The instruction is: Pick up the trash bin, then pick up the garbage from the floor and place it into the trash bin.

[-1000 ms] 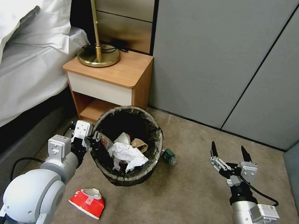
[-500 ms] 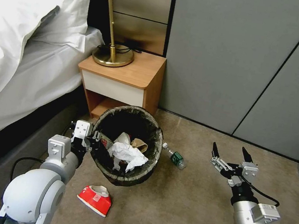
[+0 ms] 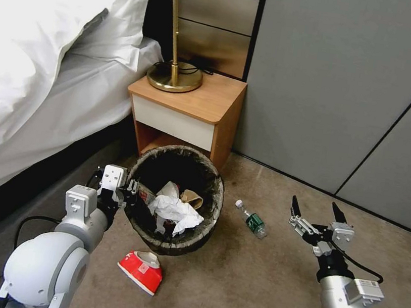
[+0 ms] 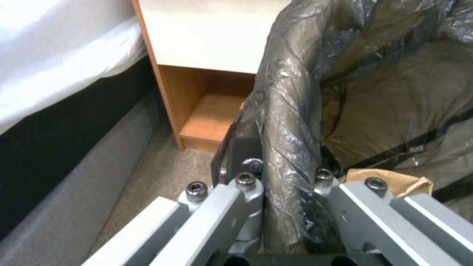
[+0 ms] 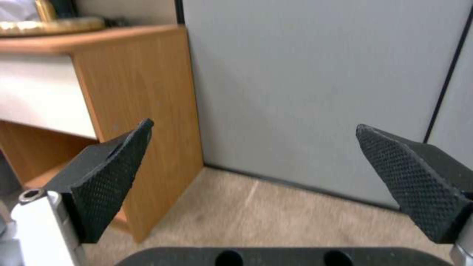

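The trash bin (image 3: 194, 234), lined with a dark bag, hangs at my left side just above the carpet. My left gripper (image 3: 132, 196) is shut on the bin's rim (image 4: 286, 155), one finger inside and one outside. Inside the bin lie white tissues (image 3: 174, 211) and a crumpled brown paper bag (image 3: 193, 199). On the floor, a red-and-white carton (image 3: 140, 271) lies in front of the bin and a small green-labelled bottle (image 3: 253, 221) lies to its right. My right gripper (image 3: 314, 208) is open and holds nothing, right of the bottle and raised off the carpet.
A wooden nightstand (image 3: 190, 113) with a brass lamp (image 3: 174, 76) stands right behind the bin. The bed (image 3: 37, 84) runs along the left. Grey wall panels (image 3: 336, 91) close off the back. Open carpet (image 3: 259, 279) lies between the arms.
The whole head view has shifted: bed, nightstand, bottle and carton slid right in the picture as the camera turned left. Both arms and the held bin keep their places in the frame.
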Motion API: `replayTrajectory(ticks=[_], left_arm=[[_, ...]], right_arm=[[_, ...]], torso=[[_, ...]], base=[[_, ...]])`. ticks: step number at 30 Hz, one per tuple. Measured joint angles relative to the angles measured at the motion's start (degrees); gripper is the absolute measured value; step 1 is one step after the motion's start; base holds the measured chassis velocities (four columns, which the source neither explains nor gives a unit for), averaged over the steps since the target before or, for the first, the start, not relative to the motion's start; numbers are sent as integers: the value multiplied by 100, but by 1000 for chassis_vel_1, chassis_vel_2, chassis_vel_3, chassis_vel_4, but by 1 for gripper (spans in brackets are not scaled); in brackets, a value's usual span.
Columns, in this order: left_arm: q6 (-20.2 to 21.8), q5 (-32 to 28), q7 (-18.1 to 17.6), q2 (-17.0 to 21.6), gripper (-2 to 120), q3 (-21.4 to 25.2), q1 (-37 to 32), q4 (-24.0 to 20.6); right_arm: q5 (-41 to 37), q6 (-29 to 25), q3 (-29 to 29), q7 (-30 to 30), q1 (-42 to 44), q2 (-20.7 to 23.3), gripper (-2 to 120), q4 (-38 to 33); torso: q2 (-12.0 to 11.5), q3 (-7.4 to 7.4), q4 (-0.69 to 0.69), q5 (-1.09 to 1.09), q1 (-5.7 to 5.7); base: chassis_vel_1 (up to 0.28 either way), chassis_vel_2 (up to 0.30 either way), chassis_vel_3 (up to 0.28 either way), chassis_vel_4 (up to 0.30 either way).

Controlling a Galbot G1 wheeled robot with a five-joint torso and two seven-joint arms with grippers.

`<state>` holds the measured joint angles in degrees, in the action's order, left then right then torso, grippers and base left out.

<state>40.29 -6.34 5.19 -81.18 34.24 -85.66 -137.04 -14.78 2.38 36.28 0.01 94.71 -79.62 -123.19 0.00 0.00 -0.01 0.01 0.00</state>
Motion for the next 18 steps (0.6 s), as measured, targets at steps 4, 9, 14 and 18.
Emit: replayTrajectory(ticks=[4,9,14,18], left_arm=[[-1,0,0,2,2,-5,3,-2],[-1,-6,-4,4,2,3,2,-71],[11,-11,-16,-5,2,3,5,-117],[22,-15,-22,-8,2,3,11,-138]], right_arm=[[-239,384,-26,-23,-320,98,100,254],[-475,889,-185,-27,-866,289,100,761],[-747,1352,-521,59,-1509,467,100,1473],[-851,1553,-729,59,-1818,546,100,1854]], torso=[[0,0,0,-1,0],[0,0,0,0,0],[0,0,1,0,0],[0,0,0,-1,0]], base=[[0,0,0,0],[0,0,0,0],[0,0,0,0],[0,0,0,0]])
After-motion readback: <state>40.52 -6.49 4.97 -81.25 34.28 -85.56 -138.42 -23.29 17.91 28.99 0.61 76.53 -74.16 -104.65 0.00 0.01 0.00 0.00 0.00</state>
